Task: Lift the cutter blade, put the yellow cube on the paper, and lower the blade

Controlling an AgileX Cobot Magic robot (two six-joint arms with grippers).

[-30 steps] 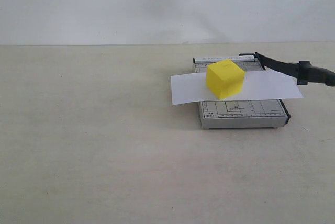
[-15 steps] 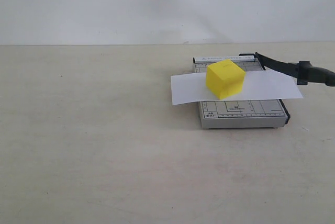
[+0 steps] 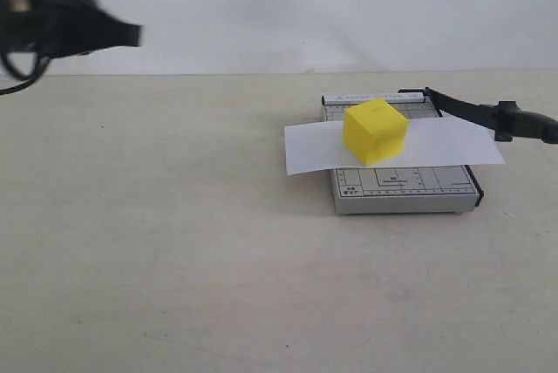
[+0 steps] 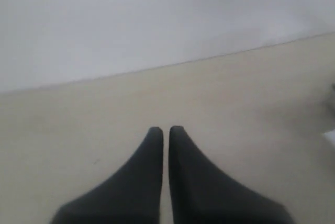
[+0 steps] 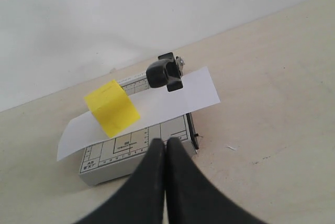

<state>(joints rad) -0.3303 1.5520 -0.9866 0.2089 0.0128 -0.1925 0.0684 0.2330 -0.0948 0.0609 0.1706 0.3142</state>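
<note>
The board lies right of center on the table, with its right edge near the right border of the frame. The whole left half and the front of the table are free. The paper lies across the board, its long axis going left to right, and both ends pass over the board edges. The cube sits on the paper, over the back half of the board, with one corner turned to the camera. The blade is lifted. Its long axis runs from the hinge at the back right corner of the board toward the right border, and the handle is above the right end of the paper. The left gripper is a blurred shape at the upper left, well apart from the board; its jaws are almost together and hold nothing. The right gripper has its jaws pressed together, also with nothing between them, and points toward the board.
</note>
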